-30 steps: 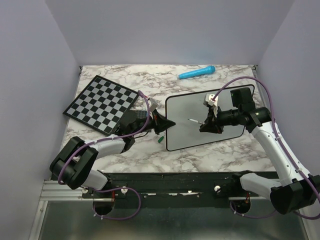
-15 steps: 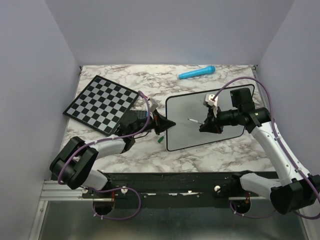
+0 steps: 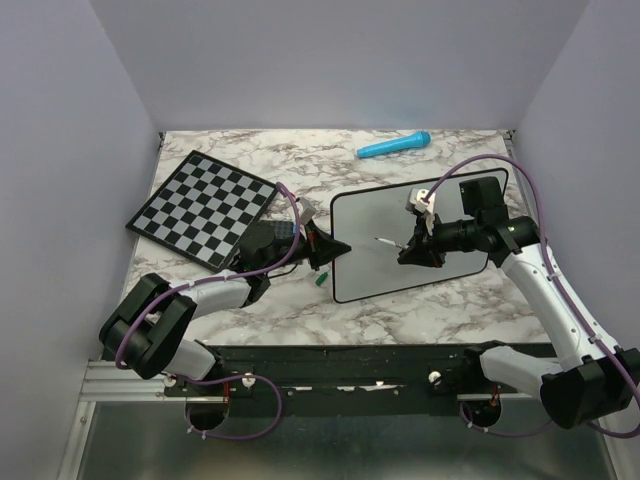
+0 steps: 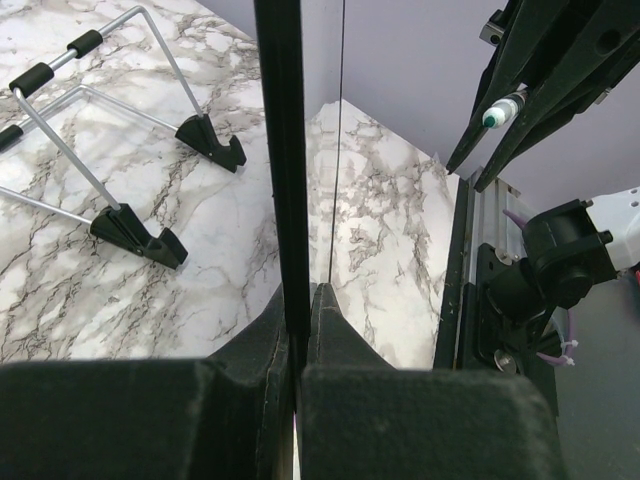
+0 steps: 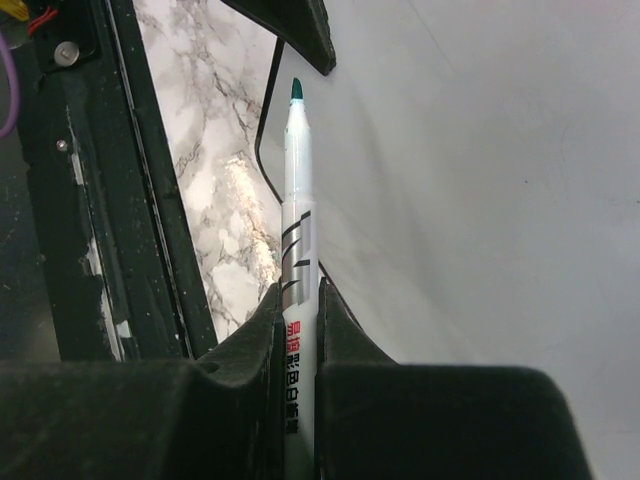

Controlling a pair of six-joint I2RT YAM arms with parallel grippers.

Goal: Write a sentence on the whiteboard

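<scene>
The whiteboard (image 3: 372,268) stands tilted on the marble table, its face blank; no sentence shows on it. My left gripper (image 3: 328,250) is shut on the board's left black frame edge (image 4: 280,150). My right gripper (image 3: 413,250) is shut on a white marker with a teal tip (image 5: 297,230), held over the board's middle with the tip (image 3: 379,239) pointing left, several centimetres off the white surface (image 5: 480,150). From the left wrist view the marker tip (image 4: 495,115) shows at upper right, well clear of the board.
A black-and-white chequered chessboard (image 3: 204,206) lies at the back left. A blue marker-like object (image 3: 394,146) lies at the back. A small green cap (image 3: 320,281) lies by the board's left bottom corner. The board's wire stand (image 4: 120,190) rests on the marble.
</scene>
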